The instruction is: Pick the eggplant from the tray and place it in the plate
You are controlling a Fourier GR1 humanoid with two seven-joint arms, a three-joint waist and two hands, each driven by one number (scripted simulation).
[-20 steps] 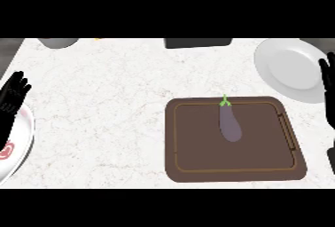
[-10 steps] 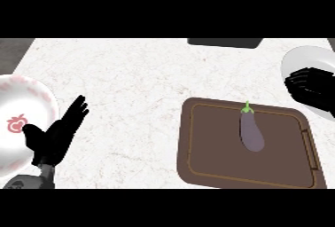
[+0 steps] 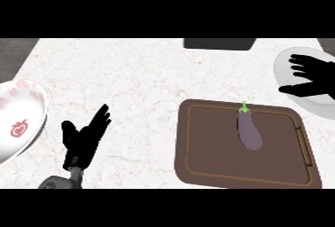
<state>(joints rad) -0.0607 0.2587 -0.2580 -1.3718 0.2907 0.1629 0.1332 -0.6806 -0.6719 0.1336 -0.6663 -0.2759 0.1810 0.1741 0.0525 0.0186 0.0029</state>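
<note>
The eggplant (image 3: pixel 248 132) is lying untouched in the brown tray (image 3: pixel 196 164), its green stem pointing away from us. Our right hand (image 3: pixel 315 80) is hovering over the white plate (image 3: pixel 286 66) with fingers spread and holding nothing; our left hand (image 3: pixel 85 137) is raised open above the bench (image 3: pixel 144 80). We are thinking the right hand should be coming down over the eggplant's thick middle and closing across it, not along it.

You are looking steeply down on a pale tabletop (image 3: pixel 144 75) of white stone with faint reddish-grey veining, evenly lit and without hard shadows. Past its upper-left corner you see a strip of dark grey floor (image 3: pixel 16 48). At the far edge a dark, flat rectangular object (image 3: pixel 218 43) lies on the tabletop, cut off by the view's upper limit.
</note>
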